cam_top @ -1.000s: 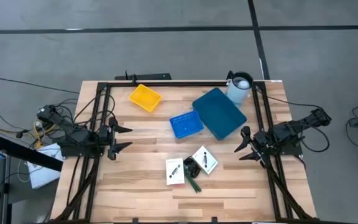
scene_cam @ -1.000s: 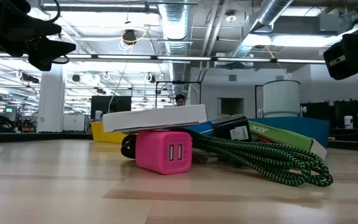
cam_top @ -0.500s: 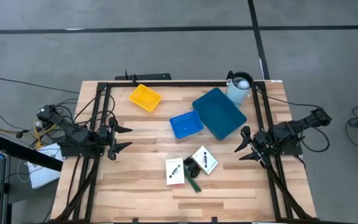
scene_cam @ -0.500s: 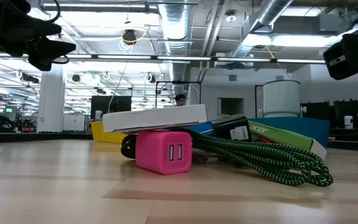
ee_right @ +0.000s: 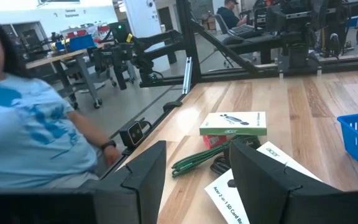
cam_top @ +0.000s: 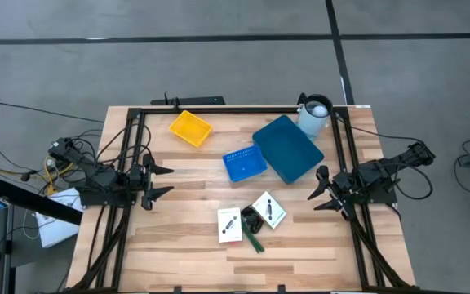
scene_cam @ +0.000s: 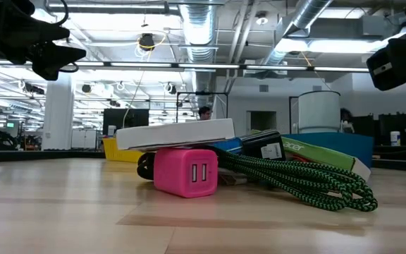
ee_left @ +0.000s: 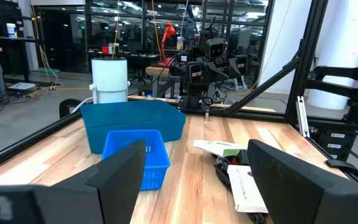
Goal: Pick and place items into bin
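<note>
Left pincer [cam_top: 160, 183] hangs at the table's [cam_top: 178, 245] left edge, fingers spread, holding nothing. Mid-table near the front, two white boxes [cam_top: 229, 224] flank a black cord [scene_cam: 185, 172] and green cord [scene_cam: 309, 185], beside the blue basket [cam_top: 244, 163]. Right pincer [cam_top: 320, 189] waits at the right edge, parted and empty.

Past two parted dark fingers [ee_left: 123, 177]: small blue basket [ee_left: 135, 158] before a larger blue bin [ee_left: 135, 121], white cylinder [ee_left: 109, 81] behind, white cards [ee_left: 244, 186] and black cord [ee_left: 224, 171] alongside.
</note>
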Controlling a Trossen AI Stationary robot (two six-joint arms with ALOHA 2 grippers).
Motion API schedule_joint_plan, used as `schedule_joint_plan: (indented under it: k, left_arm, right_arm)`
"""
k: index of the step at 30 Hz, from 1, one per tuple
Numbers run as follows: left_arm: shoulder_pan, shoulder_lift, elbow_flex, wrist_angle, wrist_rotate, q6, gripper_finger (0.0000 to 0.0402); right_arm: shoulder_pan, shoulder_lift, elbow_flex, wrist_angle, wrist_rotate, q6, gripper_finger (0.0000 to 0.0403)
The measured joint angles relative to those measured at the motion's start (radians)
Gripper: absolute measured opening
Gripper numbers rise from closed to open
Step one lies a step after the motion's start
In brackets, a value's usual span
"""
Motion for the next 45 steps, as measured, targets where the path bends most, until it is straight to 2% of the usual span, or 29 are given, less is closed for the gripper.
schedule_joint_plan:
  k: [27,34,39,45]
  left_arm:
    - [0.000,0.000,0.000,0.000,0.000,0.000,0.0272]
    - [0.000,0.000,0.000,0.000,0.000,0.000,0.0272]
    - [0.000,0.000,0.000,0.000,0.000,0.000,0.0272]
    - [0.000,0.000,0.000,0.000,0.000,0.000,0.0272]
  right_arm:
    - [0.000,0.000,-0.001,0.017,-0.002,0.000,0.0171]
    - [0.000,0.000,-0.002,0.121,-0.001,0.002,0.0171]
    - [-0.003,0.000,-0.002,0.205,0.006,0.067,0.0171]
    - [-0.018,0.000,-0.001,0.267,0.098,0.089,0.0171]
